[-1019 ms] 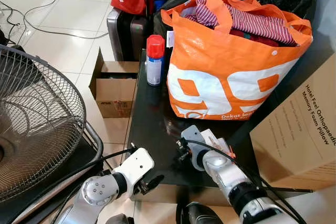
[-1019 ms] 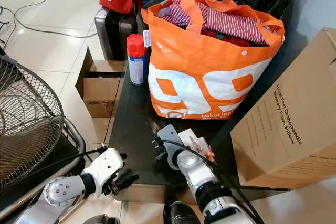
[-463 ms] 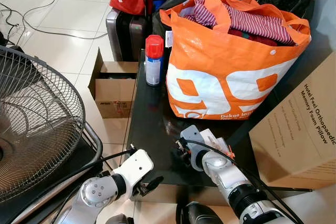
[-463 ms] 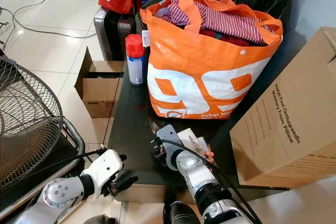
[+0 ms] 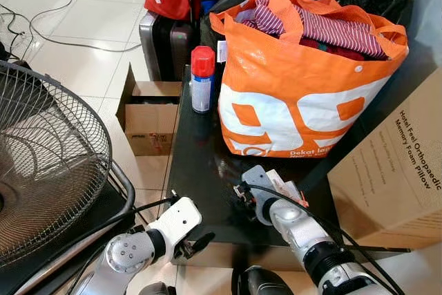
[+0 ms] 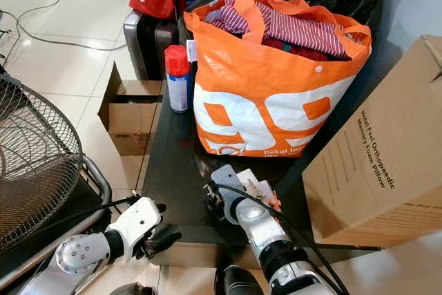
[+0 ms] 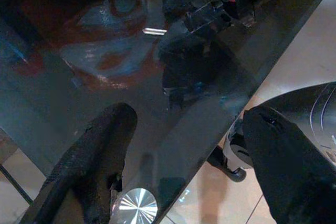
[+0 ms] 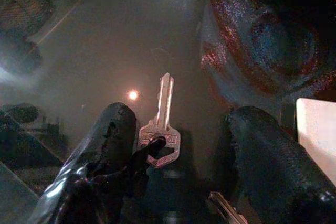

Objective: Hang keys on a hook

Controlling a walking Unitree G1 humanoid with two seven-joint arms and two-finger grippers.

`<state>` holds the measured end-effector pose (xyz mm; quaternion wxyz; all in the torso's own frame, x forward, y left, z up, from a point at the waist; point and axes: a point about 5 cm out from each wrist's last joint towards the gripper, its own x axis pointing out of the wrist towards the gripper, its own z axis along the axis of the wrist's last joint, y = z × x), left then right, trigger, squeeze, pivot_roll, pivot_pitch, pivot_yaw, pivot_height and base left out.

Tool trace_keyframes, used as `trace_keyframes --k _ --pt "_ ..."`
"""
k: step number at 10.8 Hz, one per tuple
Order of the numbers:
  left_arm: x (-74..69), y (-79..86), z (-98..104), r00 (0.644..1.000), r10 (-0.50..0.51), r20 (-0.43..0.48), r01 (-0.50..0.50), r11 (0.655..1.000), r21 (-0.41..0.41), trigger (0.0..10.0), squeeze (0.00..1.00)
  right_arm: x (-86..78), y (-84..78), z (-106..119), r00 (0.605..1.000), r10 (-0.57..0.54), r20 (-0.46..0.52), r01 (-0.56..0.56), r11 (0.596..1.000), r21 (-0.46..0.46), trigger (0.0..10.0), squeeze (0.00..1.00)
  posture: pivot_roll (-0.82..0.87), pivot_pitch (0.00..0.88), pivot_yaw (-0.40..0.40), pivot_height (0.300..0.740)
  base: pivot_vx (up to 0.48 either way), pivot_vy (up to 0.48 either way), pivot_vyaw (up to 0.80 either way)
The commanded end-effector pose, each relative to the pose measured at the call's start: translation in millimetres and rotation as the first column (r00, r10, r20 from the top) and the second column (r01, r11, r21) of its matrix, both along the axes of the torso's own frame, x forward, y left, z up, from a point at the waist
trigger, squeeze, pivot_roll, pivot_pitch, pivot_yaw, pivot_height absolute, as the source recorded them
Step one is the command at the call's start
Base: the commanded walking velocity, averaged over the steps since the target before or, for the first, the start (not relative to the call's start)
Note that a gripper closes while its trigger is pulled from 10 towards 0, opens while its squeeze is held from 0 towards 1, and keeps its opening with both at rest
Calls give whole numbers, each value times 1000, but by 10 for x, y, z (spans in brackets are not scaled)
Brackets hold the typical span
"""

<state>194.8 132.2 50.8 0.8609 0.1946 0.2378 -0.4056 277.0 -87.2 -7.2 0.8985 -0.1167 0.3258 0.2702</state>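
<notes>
— Between the two black fingers of the right gripper lay the key, flat on the dark glass table. What had changed over the last second?

— Very little. The right gripper had crept slightly toward the far-right side of the table while the whole head view shifted a touch, so part of that was camera movement. The left gripper had stayed at the near table edge, its fingers spread wide on nothing.

— And the right fingers?

— Parted well apart and gripping nothing. One finger sat against the key's bow; the other stood clear on the opposite side, with bare glass between it and the key.

— So what did that mean for the task?

— My judgement: the pick-up had not begun to close. The gripper was only lined up over the key, and the hook stage was a long way off.

— Which way did the key point?

— Its long axis ran along the fingers' own direction, the blade tip pointing away from the wrist, out past the fingertips, the bow nearest the palm. A second key blade showed nearer the wrist, by the other finger.

— Any risk?

— A flat key on slick glass would likely slide, I'd guess, rather than lift.
</notes>
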Motion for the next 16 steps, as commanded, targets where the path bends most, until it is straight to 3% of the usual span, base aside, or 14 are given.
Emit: trace_keyframes --k 1,2,3,16 --pt "-18 -31 13 1000 -18 -2 18 1000 -10 10000 0 -87 -66 -109 998 -1 -60 -2 999 -40 10000 0 7 137 -75 740 0 0 0" --pt "-7 -34 14 1000 -18 -1 18 1000 -11 10000 0 -131 -52 -143 996 16 -89 -19 999 -37 1059 0 7 139 -75 740 0 0 0" --pt "-2 -35 14 1000 -17 -1 17 1000 -11 10000 0 -144 -38 -152 995 22 -97 -25 999 -34 0 0 6 139 -75 740 0 0 0" --pt "47 -58 13 1000 -16 2 16 1000 -15 10000 0 -144 -44 -145 992 49 -113 -53 998 -35 0 0 6 134 -79 740 0 0 0"
